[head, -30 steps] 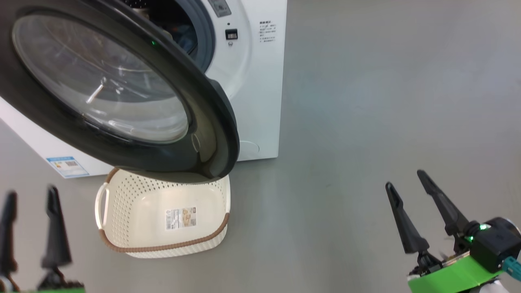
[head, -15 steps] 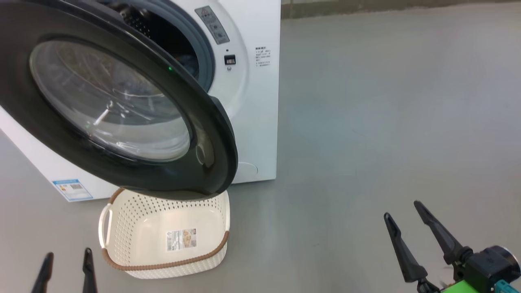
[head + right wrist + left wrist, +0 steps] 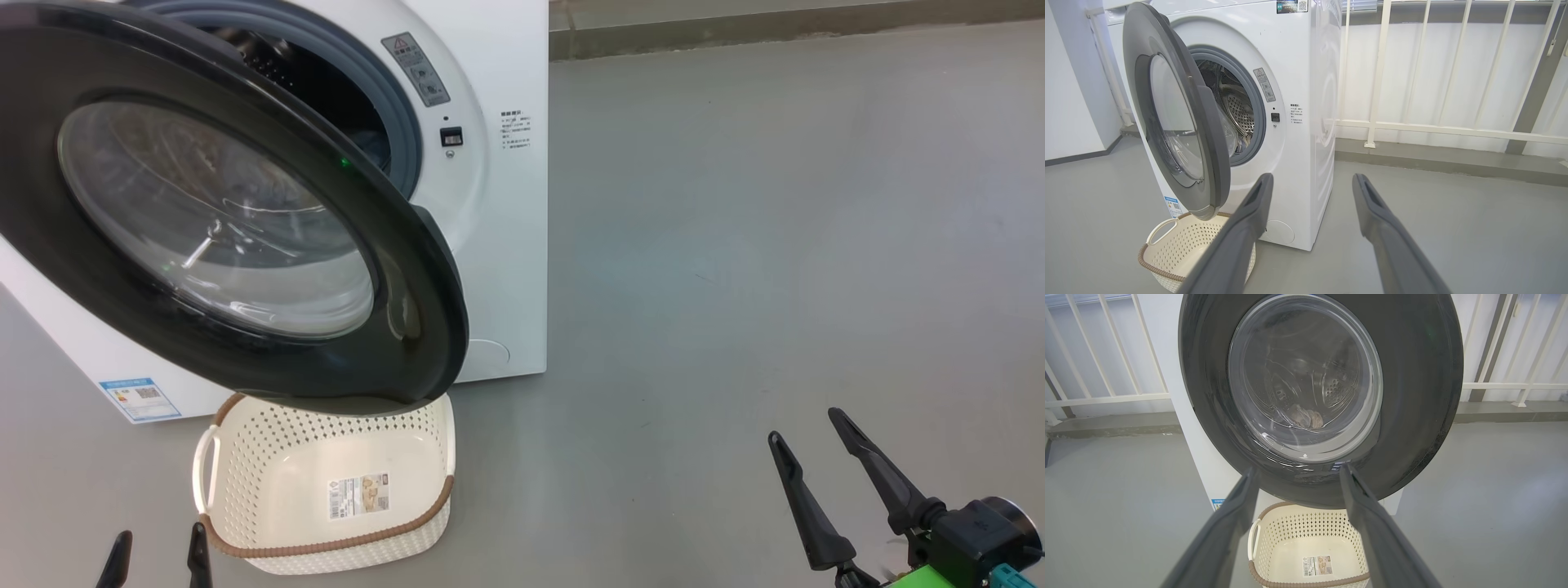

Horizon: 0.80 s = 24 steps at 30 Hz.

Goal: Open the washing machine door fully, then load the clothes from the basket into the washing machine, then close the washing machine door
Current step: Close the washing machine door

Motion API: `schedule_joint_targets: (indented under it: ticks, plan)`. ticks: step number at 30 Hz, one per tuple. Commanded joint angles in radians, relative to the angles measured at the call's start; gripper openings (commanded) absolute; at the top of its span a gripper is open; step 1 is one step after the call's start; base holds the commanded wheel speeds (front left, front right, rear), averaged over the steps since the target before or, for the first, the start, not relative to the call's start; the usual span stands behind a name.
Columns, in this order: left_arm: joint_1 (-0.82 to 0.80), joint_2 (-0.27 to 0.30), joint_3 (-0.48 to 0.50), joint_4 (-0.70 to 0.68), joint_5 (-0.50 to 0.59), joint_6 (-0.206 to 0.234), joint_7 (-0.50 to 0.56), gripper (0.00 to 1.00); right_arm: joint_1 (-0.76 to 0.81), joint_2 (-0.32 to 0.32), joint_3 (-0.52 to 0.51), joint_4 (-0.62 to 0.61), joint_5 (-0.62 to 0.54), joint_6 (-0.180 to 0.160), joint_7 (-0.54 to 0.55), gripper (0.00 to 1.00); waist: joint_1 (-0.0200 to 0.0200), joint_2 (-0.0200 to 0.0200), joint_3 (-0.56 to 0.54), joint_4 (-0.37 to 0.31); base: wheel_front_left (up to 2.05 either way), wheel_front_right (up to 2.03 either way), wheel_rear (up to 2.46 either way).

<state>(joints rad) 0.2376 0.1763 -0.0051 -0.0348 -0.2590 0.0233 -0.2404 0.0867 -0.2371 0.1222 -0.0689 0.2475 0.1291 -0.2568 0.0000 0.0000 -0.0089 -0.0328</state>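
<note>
Nearest, the left end effector (image 3: 160, 532) sits low at the lower left of the head view, its two fingers spread and holding nothing; the right end effector (image 3: 804, 425) is at the lower right, fingers likewise spread and empty, well apart from everything.

Just beyond the left one the basket (image 3: 326, 545) stands on the floor (image 3: 735, 245) close against the front of the washing machine (image 3: 506, 245); its bottom is bare, with only a label showing, so the loading looks done.

Above it hangs the door (image 3: 408, 269), swung out on its left-side hinge, its lower rim overhanging the far part of the basket without touching it; it stands open so that the mouth is free.

Behind the door is the grey seal (image 3: 400, 122) and the steel drum (image 3: 1237, 114); a pale crumpled lump seen through the glass in the left wrist view is probably the clothes (image 3: 1304, 416), lying low in the drum.

What is left, I judge, is to shut the door; its free right edge faces open floor, so a push there from the right side has clear room; the basket sits below the door's sweep and should not catch.

Farthest back, a white railing (image 3: 1380, 81) bounds the room behind the machine.
</note>
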Motion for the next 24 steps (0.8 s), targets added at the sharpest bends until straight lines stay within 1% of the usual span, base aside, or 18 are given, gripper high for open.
schedule_joint_targets:
  ticks: [1, 19, 20, 21, 22, 24]
  plan:
    - [-0.027, 0.007, 0.030, -0.008, 0.007, 0.005, -0.012, 1.00, 0.000, -0.011, 0.018, -0.022, -0.008, 0.002, -0.005, 1.00, 0.0000, 0.0000, 0.000, 0.001, 0.00, 0.00, 0.00]
    - [-0.036, 0.013, 0.022, 0.015, 0.003, 0.015, -0.015, 1.00, -0.003, 0.001, 0.007, -0.019, -0.003, 0.002, -0.005, 1.00, 0.0000, 0.0000, -0.002, 0.000, 0.00, 0.00, 0.00]
    - [-0.037, 0.013, 0.021, 0.015, 0.003, 0.015, -0.015, 1.00, -0.003, 0.002, 0.006, -0.019, -0.001, 0.002, -0.005, 0.77, 0.0000, 0.0000, -0.001, 0.000, 0.00, 0.00, 0.00]
    - [-0.038, 0.013, 0.020, 0.015, 0.004, 0.016, -0.015, 1.00, -0.003, 0.003, 0.005, -0.018, 0.000, 0.002, -0.005, 0.32, 0.0000, 0.0000, -0.001, 0.002, 0.00, 0.00, 0.00]
    - [-0.039, 0.013, 0.019, 0.015, 0.004, 0.017, -0.015, 1.00, -0.001, 0.005, 0.006, -0.013, 0.008, 0.002, -0.005, 0.00, 0.0000, 0.0000, 0.000, 0.004, 0.00, 0.00, 0.00]
    - [-0.042, 0.014, 0.015, 0.017, 0.005, 0.017, -0.015, 1.00, -0.001, -0.001, 0.012, -0.005, 0.016, 0.002, -0.005, 0.00, 0.0000, 0.0000, -0.001, 0.008, 0.00, 0.00, 0.00]
